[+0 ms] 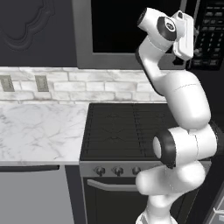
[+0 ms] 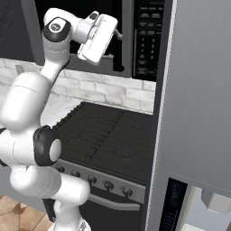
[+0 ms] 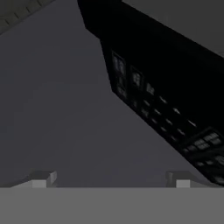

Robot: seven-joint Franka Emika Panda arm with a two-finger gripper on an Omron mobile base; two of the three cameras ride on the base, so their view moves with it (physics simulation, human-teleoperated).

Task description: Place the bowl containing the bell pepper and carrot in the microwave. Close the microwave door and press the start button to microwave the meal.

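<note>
A: Now, for the notebook: where do the task's things stand?

B: The microwave (image 1: pixel 144 33) hangs above the stove (image 1: pixel 127 127), and the microwave door (image 1: pixel 131 30) looks shut, its dark window flush in the grey frame. I cannot see the bowl, the bell pepper or the carrot, so whether they are inside I cannot tell.

A: And the hand?

B: The gripper (image 3: pixel 109 180) is raised to the microwave's right end, next to the black button panel (image 2: pixel 146 40). In the hand view the two fingertips (image 3: pixel 41 179) stand wide apart, about as far as they go, with nothing between them. They hold nothing, and I see no contact with the panel.

A: How should the remaining thing handle?

B: Judgement only: the panel is rigid and fixed, so it will not shift under a push. The buttons are small and closely packed, flat and probably slick. One fingertip, pressed square on, suits better than a pinch. With the fingers this wide, an outer finger could catch a neighbouring button.

A: And the door?

B: A stiff, hinged slab. If it still needs seating, a flat push near its free edge beside the panel should do; the glass window is best avoided.

A: Stage of the task?

B: Likely the start press, given the shut door and where the hand hovers.
</note>
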